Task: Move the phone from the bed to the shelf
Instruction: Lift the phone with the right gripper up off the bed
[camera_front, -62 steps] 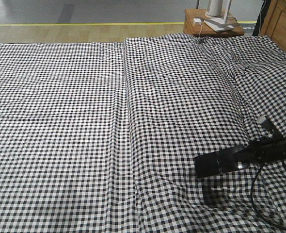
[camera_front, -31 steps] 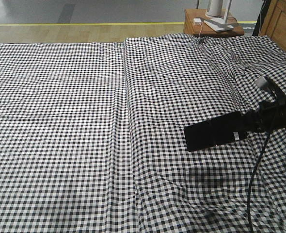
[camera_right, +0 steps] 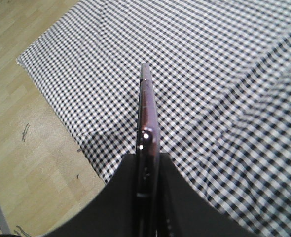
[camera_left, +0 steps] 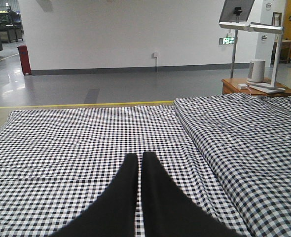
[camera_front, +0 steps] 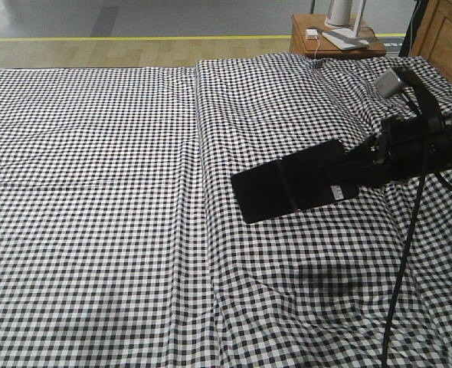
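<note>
Phone [camera_front: 291,190]: held clear above the bed [camera_front: 96,199], shadow [camera_front: 329,280] on the cloth beneath; sticker end pinched by the right claw [camera_front: 358,170], the remaining length jutting beyond it toward the bed's middle; seen edge-on from the wrist, one finger each side; left claw [camera_left: 139,165]: pressed together on nothing, low above the bed.

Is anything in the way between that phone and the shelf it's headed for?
Nothing visible touches or blocks it: the right gripper clamps the phone by one end, clear above the bed. I cannot make out the shelf in these views, so the rest of the path is unknown.
</note>
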You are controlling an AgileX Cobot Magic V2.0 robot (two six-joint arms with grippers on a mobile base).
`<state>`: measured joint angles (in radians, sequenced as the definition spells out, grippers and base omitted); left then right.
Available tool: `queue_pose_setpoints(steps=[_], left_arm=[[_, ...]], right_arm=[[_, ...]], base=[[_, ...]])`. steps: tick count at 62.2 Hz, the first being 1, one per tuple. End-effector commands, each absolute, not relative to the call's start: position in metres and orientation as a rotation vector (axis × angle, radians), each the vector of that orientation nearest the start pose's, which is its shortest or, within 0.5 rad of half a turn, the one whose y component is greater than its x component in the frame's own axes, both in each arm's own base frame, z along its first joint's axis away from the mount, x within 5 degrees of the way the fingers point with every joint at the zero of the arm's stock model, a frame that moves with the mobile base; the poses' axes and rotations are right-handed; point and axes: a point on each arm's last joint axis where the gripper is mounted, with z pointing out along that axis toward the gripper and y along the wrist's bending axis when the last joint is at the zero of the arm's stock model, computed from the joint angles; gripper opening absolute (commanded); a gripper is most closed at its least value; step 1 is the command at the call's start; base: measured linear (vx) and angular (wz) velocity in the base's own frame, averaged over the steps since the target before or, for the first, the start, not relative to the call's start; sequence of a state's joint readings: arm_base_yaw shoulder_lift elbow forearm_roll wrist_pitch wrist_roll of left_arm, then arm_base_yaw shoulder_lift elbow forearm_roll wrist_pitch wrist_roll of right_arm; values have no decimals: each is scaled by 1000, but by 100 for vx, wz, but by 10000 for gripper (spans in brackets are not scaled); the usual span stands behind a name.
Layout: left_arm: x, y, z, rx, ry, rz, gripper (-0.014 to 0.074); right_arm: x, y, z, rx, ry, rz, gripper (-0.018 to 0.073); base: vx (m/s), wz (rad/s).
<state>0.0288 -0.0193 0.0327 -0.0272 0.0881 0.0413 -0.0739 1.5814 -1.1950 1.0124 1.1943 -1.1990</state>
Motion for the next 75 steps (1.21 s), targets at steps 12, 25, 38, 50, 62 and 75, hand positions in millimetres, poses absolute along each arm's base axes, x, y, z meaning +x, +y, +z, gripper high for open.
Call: queue_pose_setpoints(steps=[12,25,38,50,62,75], left_arm=[[54,1,210,-22,1482,16,1],[54,1,210,-22,1482,16,1],[54,1,210,-22,1482,16,1],[54,1,210,-22,1482,16,1],[54,1,210,-22,1482,16,1],[54,1,210,-22,1482,16,1]], right_arm=[[257,97,365,-1074,1939,1040,-3],[228,120,383,-1170,1869,1072,-3],[199,136,399,-1251,1798,1103,-3],[180,142,409,-1290,1755,1120,-3],[174,141,412,-1298,1739,1117,-3],[174,142,412,-1296,1738,1117,-3]], base=[[0,0],[0,0],[0,0],[0,0],[0,0],[0,0]])
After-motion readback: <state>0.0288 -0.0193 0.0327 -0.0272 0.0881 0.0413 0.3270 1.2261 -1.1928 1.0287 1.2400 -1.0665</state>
